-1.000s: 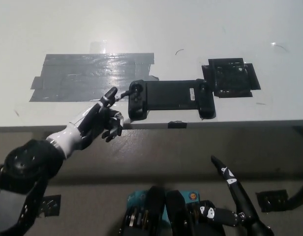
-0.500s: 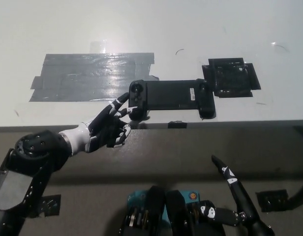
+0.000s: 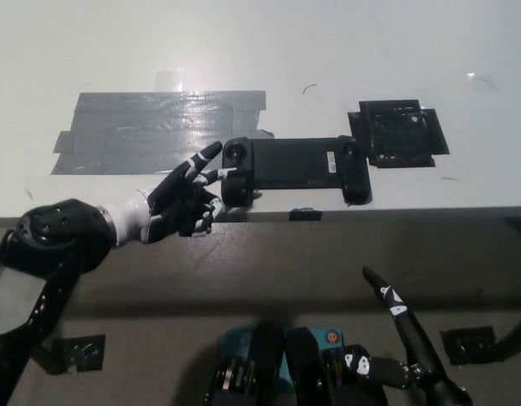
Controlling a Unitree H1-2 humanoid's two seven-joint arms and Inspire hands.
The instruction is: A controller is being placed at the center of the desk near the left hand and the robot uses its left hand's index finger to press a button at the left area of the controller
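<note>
Your left robot hand (image 3: 180,205) held nothing, fingers spread, one fingertip reaching the controller (image 3: 294,167) just ahead of it on the worktop (image 3: 328,51). I'd have pressed straight down, lightly, so it didn't skid. Right robot hand (image 3: 404,326) sat low, well off, grip unclear.

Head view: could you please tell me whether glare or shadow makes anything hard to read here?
In the head view, glare streaks the grey tape patch and washes out the white desk; the black controller shows little button detail. The left robot hand stays fairly clear; the right robot hand rests low in dim floor shadow, somewhat soft.
</note>
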